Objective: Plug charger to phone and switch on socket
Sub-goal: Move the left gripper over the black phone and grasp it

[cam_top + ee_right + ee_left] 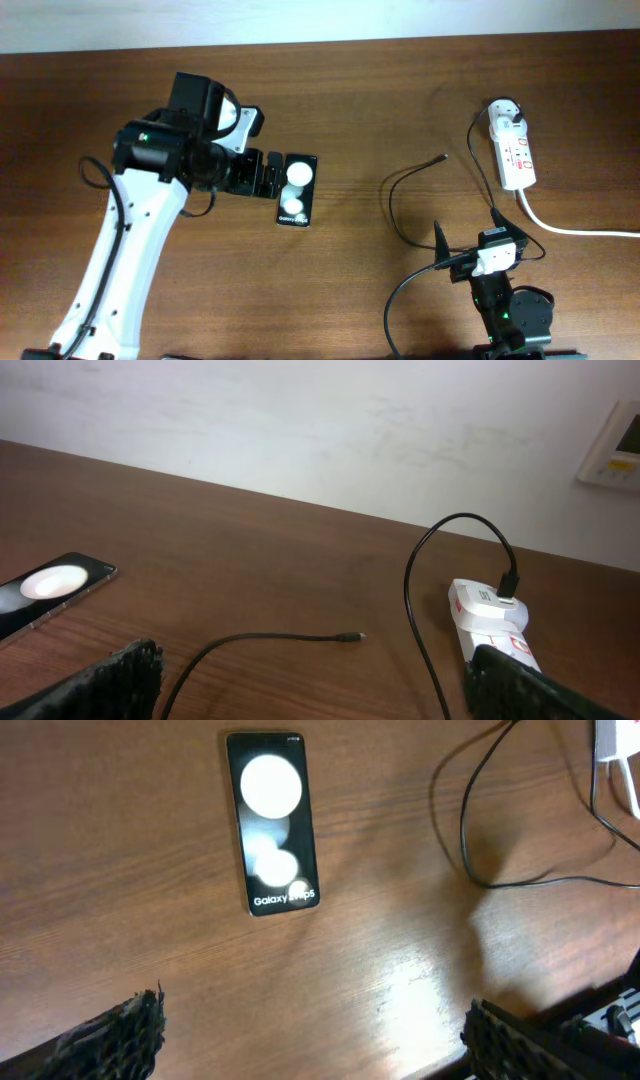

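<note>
The phone (297, 190) lies flat left of the table's centre, its screen lit with two white circles; it also shows in the left wrist view (270, 820) and the right wrist view (45, 595). My left gripper (310, 1040) is open and empty, well above the table, with the phone ahead of its fingers. The charger cable's tip (443, 156) lies loose on the wood (352, 637), and the cable loops back to the white adapter (506, 115) on the socket (517, 155). My right gripper (320, 680) is open and empty, near the front edge, short of the tip.
The socket's thick white cord (570, 228) runs off to the right edge. The charger cable loops across the wood between phone and socket (388, 205). A pale wall stands behind the table's far edge (300, 430).
</note>
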